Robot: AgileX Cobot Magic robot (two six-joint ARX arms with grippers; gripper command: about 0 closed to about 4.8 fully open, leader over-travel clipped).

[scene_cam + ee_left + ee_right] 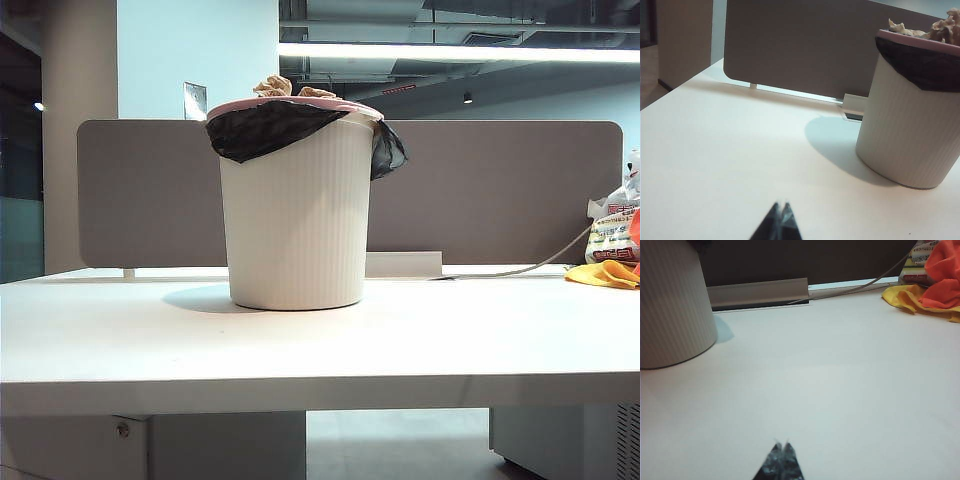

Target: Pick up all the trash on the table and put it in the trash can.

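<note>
trash (285,89) sitting heaped in trash can (296,205), poking above pink rim, so judging task finished; no wads lying on counter (320,340) | left gripper (780,207) jaws clenched, empty, hovering low near-left of can | right gripper (781,446) jaws clenched, empty, near-right; trash well apart, above both

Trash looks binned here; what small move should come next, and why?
Probably none beyond holding both arms parked. Brown trash pokes above the trash can rim, no wads show on the table, and the left gripper and right gripper are shut, empty.
</note>
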